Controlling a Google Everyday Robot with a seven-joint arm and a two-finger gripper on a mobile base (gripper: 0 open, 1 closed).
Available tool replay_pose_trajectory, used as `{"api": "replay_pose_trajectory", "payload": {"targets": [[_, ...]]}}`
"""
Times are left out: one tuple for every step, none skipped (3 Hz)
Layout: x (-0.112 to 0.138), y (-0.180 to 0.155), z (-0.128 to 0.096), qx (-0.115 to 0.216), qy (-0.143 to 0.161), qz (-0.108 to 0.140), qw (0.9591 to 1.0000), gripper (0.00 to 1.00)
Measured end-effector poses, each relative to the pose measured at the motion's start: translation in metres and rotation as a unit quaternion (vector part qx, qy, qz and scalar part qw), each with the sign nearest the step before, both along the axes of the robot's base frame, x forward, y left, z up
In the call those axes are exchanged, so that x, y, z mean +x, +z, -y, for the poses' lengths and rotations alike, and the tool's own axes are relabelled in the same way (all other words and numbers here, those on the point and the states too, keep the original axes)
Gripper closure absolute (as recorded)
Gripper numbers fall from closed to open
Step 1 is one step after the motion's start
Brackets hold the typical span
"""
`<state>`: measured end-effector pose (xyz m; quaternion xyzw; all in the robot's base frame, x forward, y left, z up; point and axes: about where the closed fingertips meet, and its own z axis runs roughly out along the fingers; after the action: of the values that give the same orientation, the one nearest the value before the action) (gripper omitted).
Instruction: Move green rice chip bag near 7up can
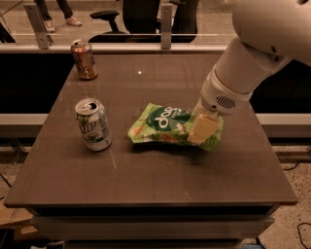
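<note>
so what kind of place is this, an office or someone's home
Probably an office or lab, not a home: an office chair and a glass partition stand behind the table, with a person's feet beyond. The gripper holds the green rice chip bag above the table.

White "dang" on green rice chip bag (163, 125), pincer (203, 130) gripping one end; green logo on 7up can (94, 125).
</note>
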<state>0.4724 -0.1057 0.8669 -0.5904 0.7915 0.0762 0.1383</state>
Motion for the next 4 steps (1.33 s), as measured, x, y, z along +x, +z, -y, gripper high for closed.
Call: {"api": "replay_pose_trajectory", "payload": {"targets": [[-0.007,-0.003,-0.017,0.007,0.022,0.012,0.9997,1.0],[-0.014,0.0,-0.03,0.01,0.037,0.022,0.999,1.0],[-0.014,0.0,-0.03,0.01,0.037,0.021,0.999,0.82],[-0.014,-0.001,-0.031,0.01,0.038,0.021,0.999,0.59]]}}
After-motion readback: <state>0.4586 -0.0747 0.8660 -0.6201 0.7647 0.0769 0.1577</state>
